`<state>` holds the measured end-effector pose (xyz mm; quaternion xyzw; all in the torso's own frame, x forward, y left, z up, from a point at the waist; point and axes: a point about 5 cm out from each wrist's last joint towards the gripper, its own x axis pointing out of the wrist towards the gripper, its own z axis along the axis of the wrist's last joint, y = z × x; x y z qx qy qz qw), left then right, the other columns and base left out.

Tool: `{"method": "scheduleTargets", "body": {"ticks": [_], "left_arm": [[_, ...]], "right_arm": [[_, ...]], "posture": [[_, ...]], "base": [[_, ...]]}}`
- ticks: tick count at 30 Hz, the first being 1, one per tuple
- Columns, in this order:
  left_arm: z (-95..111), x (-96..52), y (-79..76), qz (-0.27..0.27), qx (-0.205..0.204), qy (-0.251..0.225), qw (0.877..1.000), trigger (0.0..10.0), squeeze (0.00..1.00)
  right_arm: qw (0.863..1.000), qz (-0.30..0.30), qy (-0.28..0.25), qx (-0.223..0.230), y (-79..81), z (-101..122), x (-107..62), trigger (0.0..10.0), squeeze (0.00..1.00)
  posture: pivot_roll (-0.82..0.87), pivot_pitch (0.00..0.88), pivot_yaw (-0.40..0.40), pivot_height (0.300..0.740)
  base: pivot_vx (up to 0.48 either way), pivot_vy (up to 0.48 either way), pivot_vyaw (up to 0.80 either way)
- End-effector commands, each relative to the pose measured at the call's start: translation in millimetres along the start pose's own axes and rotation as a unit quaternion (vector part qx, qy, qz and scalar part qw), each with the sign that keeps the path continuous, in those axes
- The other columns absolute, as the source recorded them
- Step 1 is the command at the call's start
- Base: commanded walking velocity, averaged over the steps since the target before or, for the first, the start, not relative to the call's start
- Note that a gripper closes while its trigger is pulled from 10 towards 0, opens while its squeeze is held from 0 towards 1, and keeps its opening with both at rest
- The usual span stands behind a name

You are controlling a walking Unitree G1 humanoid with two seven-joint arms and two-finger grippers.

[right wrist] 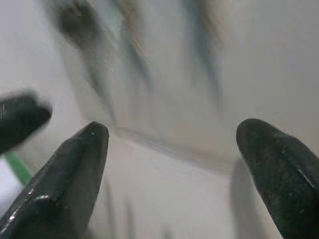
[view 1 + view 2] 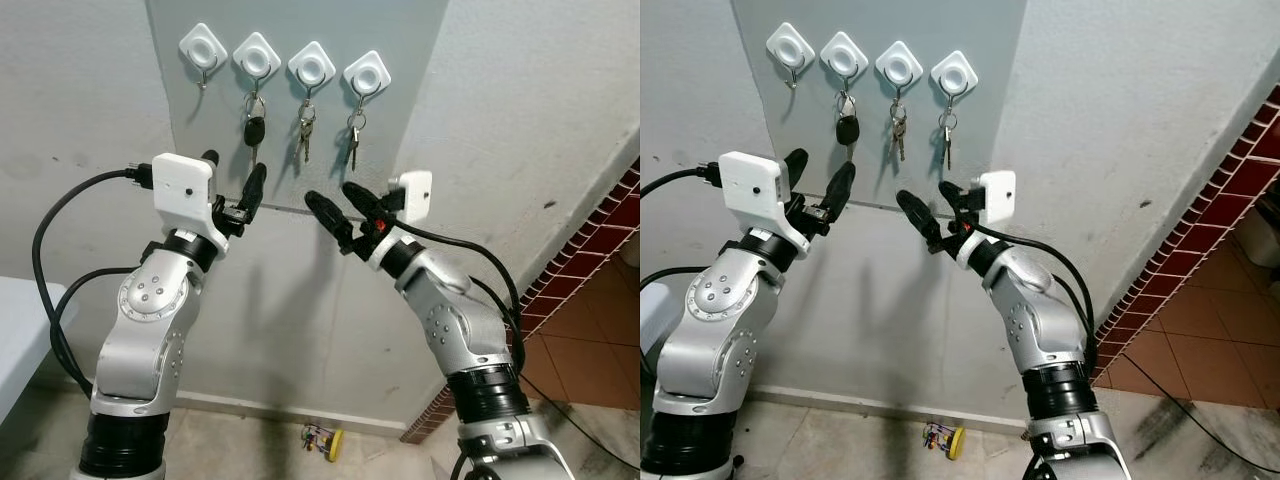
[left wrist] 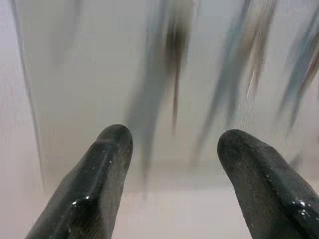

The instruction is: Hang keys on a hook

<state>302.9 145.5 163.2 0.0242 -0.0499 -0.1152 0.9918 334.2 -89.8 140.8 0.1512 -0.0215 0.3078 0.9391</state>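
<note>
Your left claw point(image 2: 232, 186) spread, empty, raised under hooks; right claw point(image 2: 333, 212) likewise spread, empty; three key sets point(image 2: 305, 130) hang on hooks; leftmost hook point(image 2: 203, 50) bare; keys point(image 2: 322, 439) on floor, likely dropped.

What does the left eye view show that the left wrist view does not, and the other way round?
The left eye view alone gives the four white hooks on the grey panel, three sets of keys hanging there, the first hook bare, a small yellow item on the floor, and both raised arms with the right gripper open. The left wrist view alone gives a close look at the inner faces of the left gripper's fingertips. Both show the left gripper open with nothing in it, below the hanging keys, which the wrist view blurs.
</note>
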Motion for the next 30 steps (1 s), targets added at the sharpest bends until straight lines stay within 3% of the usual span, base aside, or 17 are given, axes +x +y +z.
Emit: {"method": "scheduleTargets", "body": {"ticks": [1, 4, 10, 12, 18, 21, 22, 25, 28, 30], "left_arm": [[-26.8, -3.4, -3.3, 0.001, 0.01, 0.047, 0.999, 10.0, 0.0], [-50.3, -9.7, -2.7, 0.019, -0.01, 0.081, 0.996, 10.0, 0.0], [-76.0, -15.7, 3.9, 0.048, -0.017, 0.103, 0.993, 10.0, 0.0], [-83.0, -17.8, 3.9, 0.046, 0.022, 0.102, 0.993, 10.0, 0.0], [-130.4, -31.5, -4.4, 0.023, 0.02, 0.182, 0.983, 10.0, 0.0], [-143.1, -36.2, -9.8, 0.016, -0.008, 0.2, 0.98, 10.0, 0.0], [-153.0, -40.4, -14.2, 0.002, -0.007, 0.224, 0.975, 10.0, 0.0], [-172.1, -53.6, -19.6, 0.004, -0.038, 0.266, 0.963, 10.0, 0.0], [-185.1, -66.3, -21.5, 0.008, -0.046, 0.292, 0.955, 10.0, 0.0], [-185.8, -66.7, -21.6, 0.008, -0.047, 0.292, 0.955, 10.0, 0.0]], "right_arm": [[0.999, -0.029, 0.021, -0.001, -10.2, -16.2, -10.6, 10.0, 1.0], [0.997, -0.056, 0.043, -0.017, -14.4, -32.2, -19.3, 10.0, 1.0], [0.994, -0.084, 0.06, -0.021, -24.1, -54.6, -32.8, 10.0, 1.0], [0.992, -0.102, 0.074, -0.028, -28.9, -62.5, -38.3, 10.0, 1.0], [0.972, -0.143, 0.176, -0.055, -41.6, -105.4, -70.9, 10.0, 1.0], [0.963, -0.151, 0.215, -0.063, -44.4, -118.2, -82.9, 10.0, 1.0], [0.959, -0.152, 0.23, -0.061, -44.8, -125.1, -90.7, 10.0, 0.0], [0.942, -0.185, 0.274, -0.063, -49.0, -139.3, -109.2, 10.0, 0.0], [0.931, -0.188, 0.305, -0.07, -48.0, -150.0, -122.6, 10.0, 0.0], [0.93, -0.189, 0.306, -0.069, -48.1, -150.5, -123.1, 10.0, 0.0]], "posture": [[-0.07, 0.0, -0.07, 0.74], [-0.08, 0.0, -0.062, 0.74], [-0.08, 0.0, -0.056, 0.74], [-0.08, 0.0, -0.056, 0.74], [-0.09, 0.0, -0.05, 0.74], [-0.09, 0.0, -0.048, 0.74], [-0.09, 0.0, -0.044, 0.74], [-0.1, 0.0, -0.038, 0.74], [-0.1, 0.0, -0.036, 0.74], [-0.1, 0.0, -0.036, 0.74]], "base": [[0.0, 0.0, 0.0], [0.0, 0.0, 0.0], [0.0, 0.0, 0.0], [0.0, 0.0, 0.0], [0.0, 0.0, 0.0], [0.0, 0.0, 0.0], [0.0, 0.0, 0.0], [0.0, 0.0, 0.0], [0.0, 0.0, 0.0], [0.0, 0.0, 0.0]]}}
